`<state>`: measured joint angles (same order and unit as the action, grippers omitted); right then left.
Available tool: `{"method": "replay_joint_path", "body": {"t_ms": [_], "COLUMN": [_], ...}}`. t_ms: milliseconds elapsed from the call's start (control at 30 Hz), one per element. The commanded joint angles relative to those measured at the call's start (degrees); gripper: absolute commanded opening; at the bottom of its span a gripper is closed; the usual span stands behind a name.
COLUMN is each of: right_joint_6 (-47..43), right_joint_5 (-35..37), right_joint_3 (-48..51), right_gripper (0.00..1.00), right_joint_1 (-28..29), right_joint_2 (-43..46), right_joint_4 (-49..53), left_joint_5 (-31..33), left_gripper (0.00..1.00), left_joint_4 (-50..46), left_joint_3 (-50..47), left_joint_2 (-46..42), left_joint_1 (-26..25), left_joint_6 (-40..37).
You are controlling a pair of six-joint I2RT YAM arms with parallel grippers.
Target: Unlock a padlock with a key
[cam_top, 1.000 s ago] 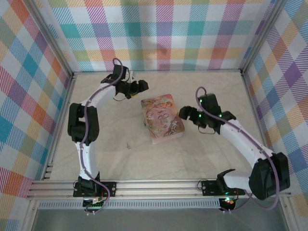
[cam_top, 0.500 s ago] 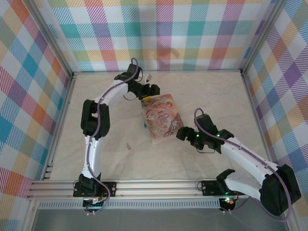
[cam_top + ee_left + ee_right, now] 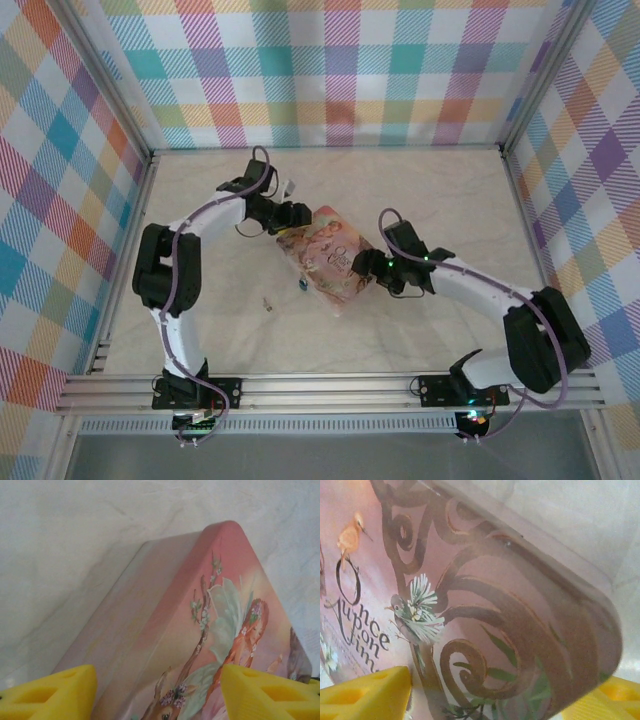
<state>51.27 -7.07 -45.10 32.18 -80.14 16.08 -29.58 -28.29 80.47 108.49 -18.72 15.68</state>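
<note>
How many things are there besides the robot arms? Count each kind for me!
Pink tin: 1
Blue padlock: 1
Key: 1
Total: 3

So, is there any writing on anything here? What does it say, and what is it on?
"Once upon": on the tin, in dark curly letters on its pink top, seen from the right wrist.
"tim": just below that on the same tin; the word is cut off, and a short word before it is too unclear to read.
From the top camera the tin's lettering is too small to read.
No other text, numbers or brand marks can be read.
</note>
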Motion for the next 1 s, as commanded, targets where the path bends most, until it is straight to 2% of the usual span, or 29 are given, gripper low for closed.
{"method": "replay_joint_path", "body": {"t_ms": [0,133,433,700,967], "right_joint_6": [-3.38,-6.46,-13.74,-18.15,-19.64], "right_joint_5": [0.74,0.62,-1.95,-2.86,-2.6], "right_joint_3": [-5.78,-10.62,-20.45,-26.49,-29.67], "right_gripper": [0.72,0.72,0.69,0.69,0.7], "right_joint_1": [-1.42,-2.53,-5.15,-6.43,-8.31], "right_joint_2": [-3.75,-8.08,-17.14,-21.83,-23.83], "right_joint_4": [-2.74,-1.98,0.27,2.33,2.99], "left_joint_5": [-0.32,-0.43,2.48,4.92,6.55], "left_gripper": [0.64,0.62,0.6,0.6,0.6], "left_joint_4": [1.55,4.86,8.97,11.64,14.06], "left_joint_3": [-5.29,-11.65,-19.52,-19.18,-13.48], "left_joint_2": [-4.93,-9.57,-16.58,-15.93,-11.24], "left_joint_1": [-0.79,-0.87,-1.65,-4.17,-5.36], "left_joint_6": [3.25,6.4,11.63,14.28,15.61]}}
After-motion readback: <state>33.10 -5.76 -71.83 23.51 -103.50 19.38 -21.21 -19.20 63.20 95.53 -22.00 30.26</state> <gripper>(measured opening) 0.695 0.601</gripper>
